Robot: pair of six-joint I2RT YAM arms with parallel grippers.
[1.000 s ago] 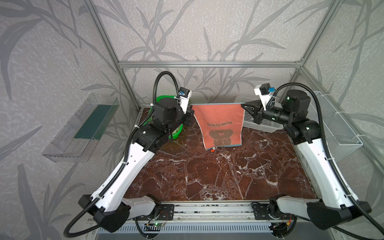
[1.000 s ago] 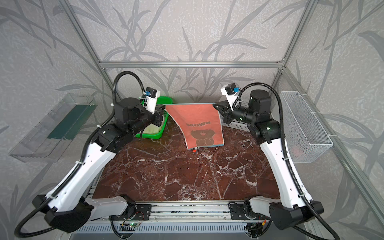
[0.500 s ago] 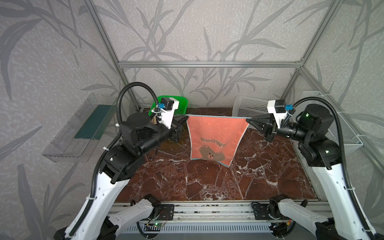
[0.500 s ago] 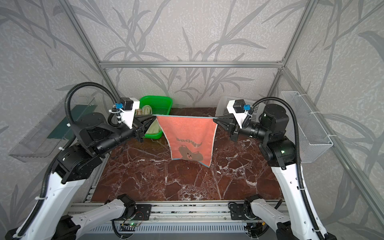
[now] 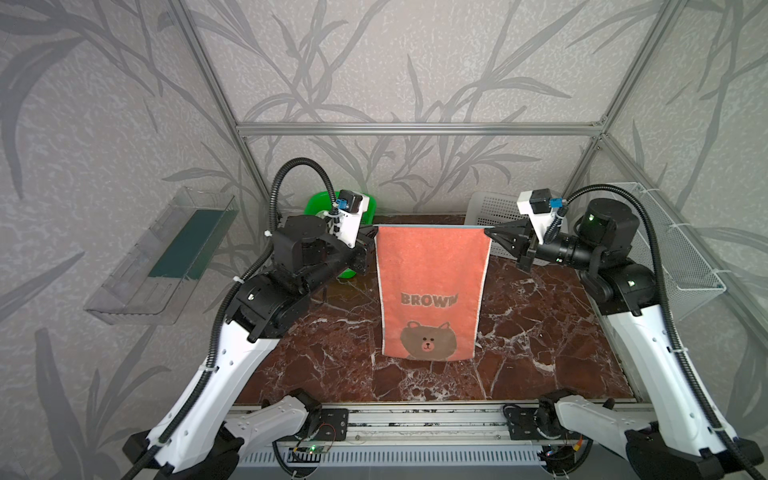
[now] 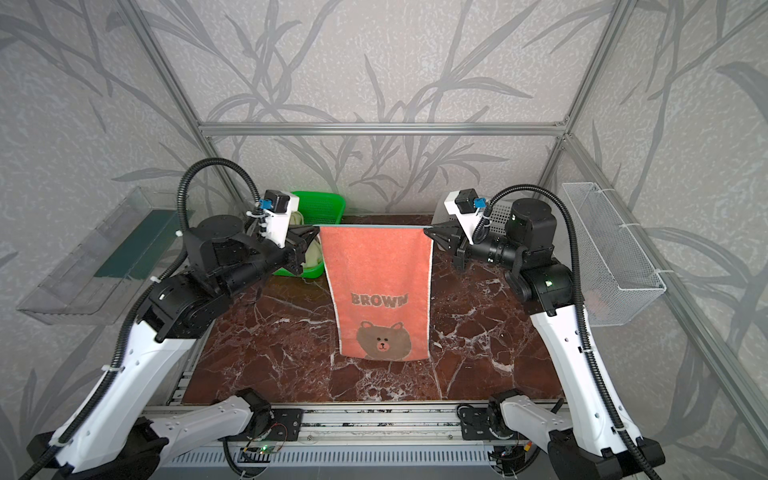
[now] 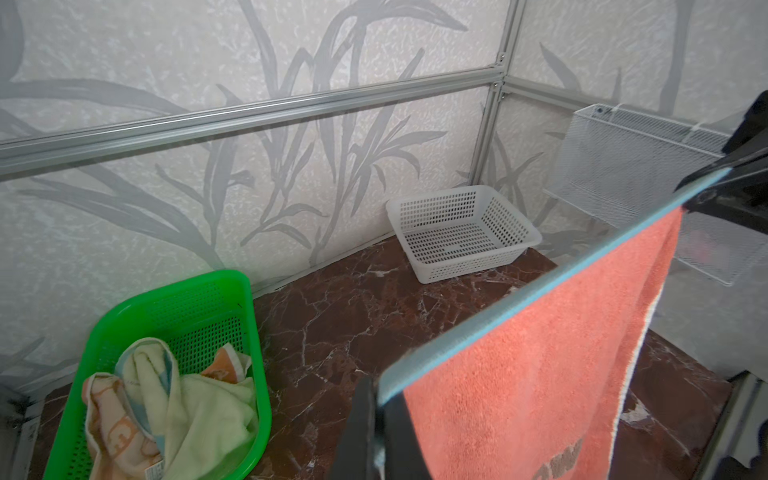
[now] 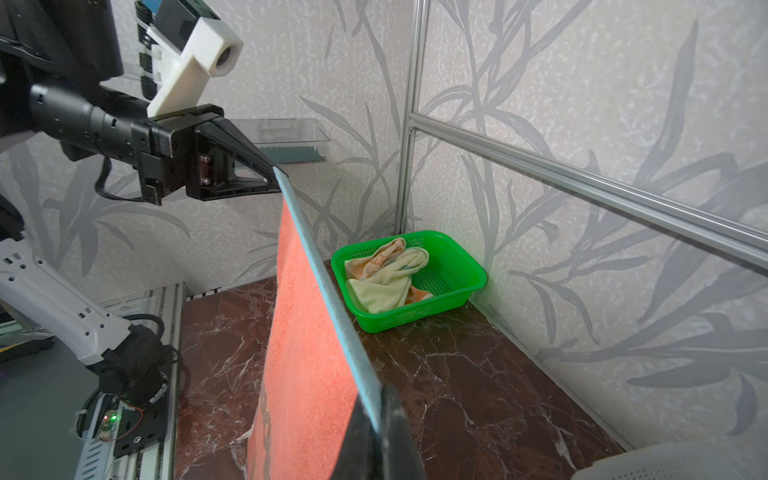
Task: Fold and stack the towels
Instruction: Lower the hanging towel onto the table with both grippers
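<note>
I have the left gripper [image 5: 375, 235] and right gripper [image 5: 488, 231] clenched on the bear towel's [image 5: 432, 270] top corners. The wrist views show crumpled towels [image 7: 199, 407] in the green basket [image 7: 187, 307], mostly hidden from above.

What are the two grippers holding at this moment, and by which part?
Both hold the bear towel by its teal upper edge. The left gripper is shut on one upper corner, the right gripper on the other, and the towel hangs between them.

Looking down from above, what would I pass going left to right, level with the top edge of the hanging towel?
clear wall shelf → left claw → salmon bear towel → right claw → white wire wall basket
</note>
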